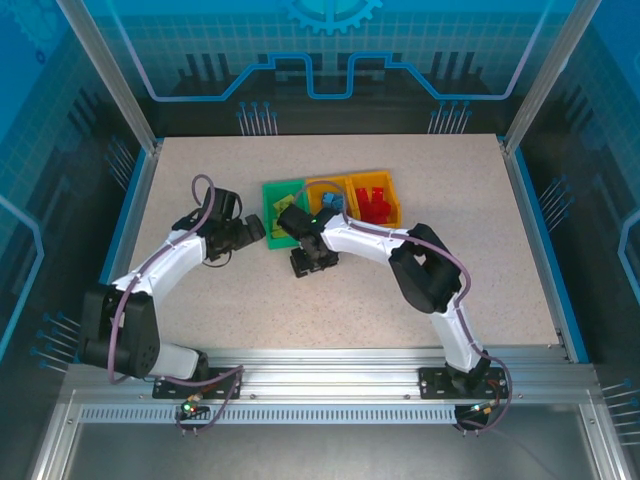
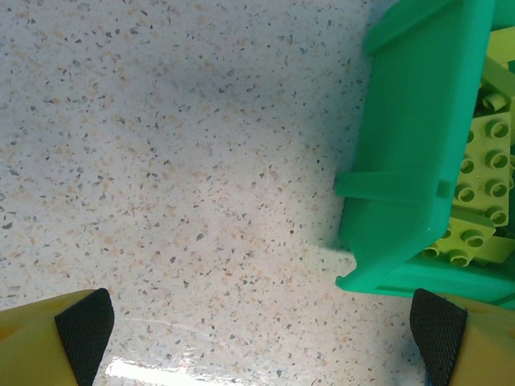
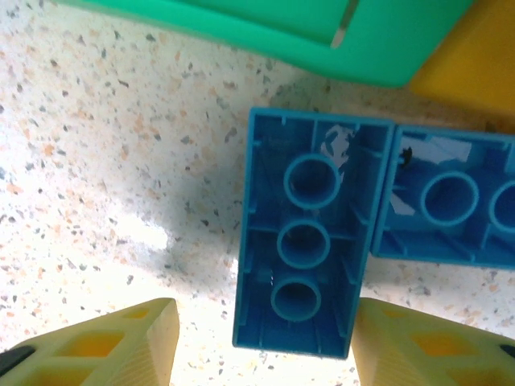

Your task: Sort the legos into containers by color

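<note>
While the right gripper (image 3: 265,326) is held with its 2 yellow fingers apart, an upturned blue brick (image 3: 299,241) is straddled but not clamped. It lies on the table (image 3: 80,121) just below the green bin (image 3: 265,24). A 2nd blue brick (image 3: 451,201) is seen touching it, so the pair could be dragged, or the 1st twisted askew, by an off-centre closure. The left gripper (image 2: 261,326) is spread over bare table beside the green bin, where lime bricks (image 2: 487,161) are piled. The 2nd blue brick is cut off, and the middle orange bin (image 1: 320,186) is partly masked by the arm.
</note>
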`<action>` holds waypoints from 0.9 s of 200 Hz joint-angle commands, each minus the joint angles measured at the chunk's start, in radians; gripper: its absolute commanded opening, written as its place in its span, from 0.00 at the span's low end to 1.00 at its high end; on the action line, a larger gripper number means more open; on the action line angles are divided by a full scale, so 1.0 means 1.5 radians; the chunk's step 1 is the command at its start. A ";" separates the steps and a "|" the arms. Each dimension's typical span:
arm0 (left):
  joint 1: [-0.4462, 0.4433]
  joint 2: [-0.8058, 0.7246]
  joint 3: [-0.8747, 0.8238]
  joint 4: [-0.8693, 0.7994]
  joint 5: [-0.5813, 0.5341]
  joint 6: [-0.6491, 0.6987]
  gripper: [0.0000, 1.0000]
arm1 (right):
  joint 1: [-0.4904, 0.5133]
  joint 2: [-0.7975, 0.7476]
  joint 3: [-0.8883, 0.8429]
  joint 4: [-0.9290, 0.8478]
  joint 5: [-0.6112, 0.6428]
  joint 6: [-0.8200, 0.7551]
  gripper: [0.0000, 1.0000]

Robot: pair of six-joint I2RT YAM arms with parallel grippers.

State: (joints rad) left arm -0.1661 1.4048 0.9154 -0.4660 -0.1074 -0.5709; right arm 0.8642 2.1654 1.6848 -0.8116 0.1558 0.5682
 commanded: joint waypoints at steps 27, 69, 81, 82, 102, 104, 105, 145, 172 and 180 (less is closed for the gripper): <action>0.005 -0.029 -0.010 -0.005 0.008 0.000 0.99 | 0.002 0.060 0.051 -0.070 0.037 -0.017 0.43; 0.004 -0.034 -0.009 -0.007 0.005 0.003 0.99 | 0.012 0.039 0.050 -0.085 0.051 -0.020 0.27; 0.004 -0.033 -0.012 -0.005 0.006 0.003 0.99 | 0.017 0.023 0.051 -0.091 0.047 -0.025 0.26; 0.004 -0.033 -0.012 -0.005 0.006 0.003 0.99 | 0.018 0.021 0.051 -0.092 0.046 -0.025 0.26; 0.004 -0.031 -0.017 -0.005 0.005 0.004 0.99 | 0.030 -0.024 0.051 -0.097 0.034 -0.041 0.26; 0.004 -0.030 -0.018 -0.005 0.005 0.004 0.99 | 0.030 -0.030 0.052 -0.097 0.033 -0.043 0.26; 0.004 -0.030 -0.019 -0.004 0.005 0.004 0.99 | 0.030 -0.032 0.051 -0.097 0.032 -0.043 0.26; 0.004 -0.027 -0.025 -0.001 0.011 0.004 0.99 | -0.027 -0.111 0.059 -0.075 0.000 -0.052 0.27; 0.004 -0.026 -0.027 0.001 0.017 0.005 0.99 | -0.099 -0.097 0.094 -0.065 0.000 -0.056 0.28; 0.005 -0.026 -0.027 0.001 0.019 0.005 0.99 | -0.120 -0.082 0.110 -0.065 0.001 -0.055 0.28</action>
State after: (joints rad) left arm -0.1661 1.3769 0.8871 -0.4652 -0.1066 -0.5705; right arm 0.7860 2.0068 1.7981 -0.9142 0.1642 0.4969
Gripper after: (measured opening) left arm 0.990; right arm 0.312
